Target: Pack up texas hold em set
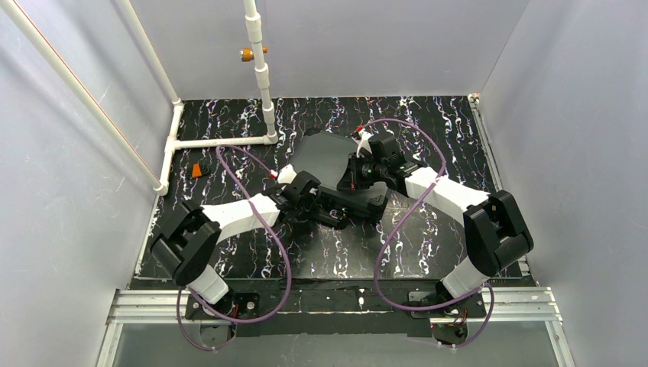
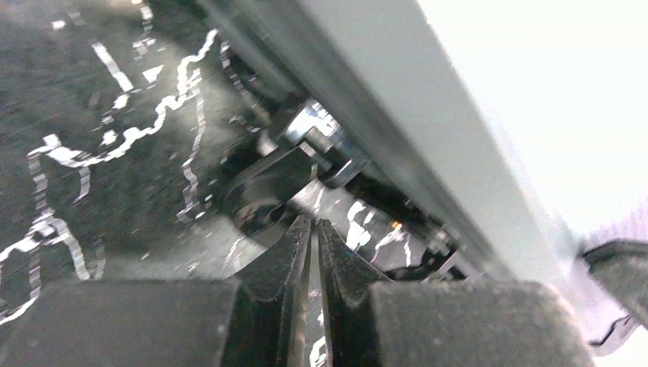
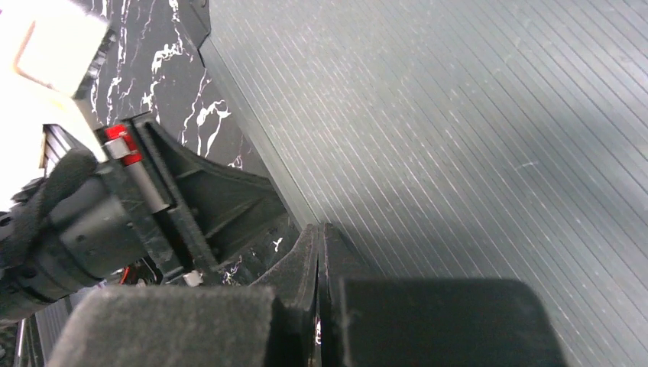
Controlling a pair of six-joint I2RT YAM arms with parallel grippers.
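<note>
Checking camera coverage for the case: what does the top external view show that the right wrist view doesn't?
Only top external: the whole black case, the small orange block off to its left, the white pipe frame. Only right wrist: the fine ribbing on the lid, and the right gripper pressed shut. Both: the case lid and the marbled table.

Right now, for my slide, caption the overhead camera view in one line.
Both grippers work at the black case: right gripper over its lid, left gripper at its front edge.
</note>
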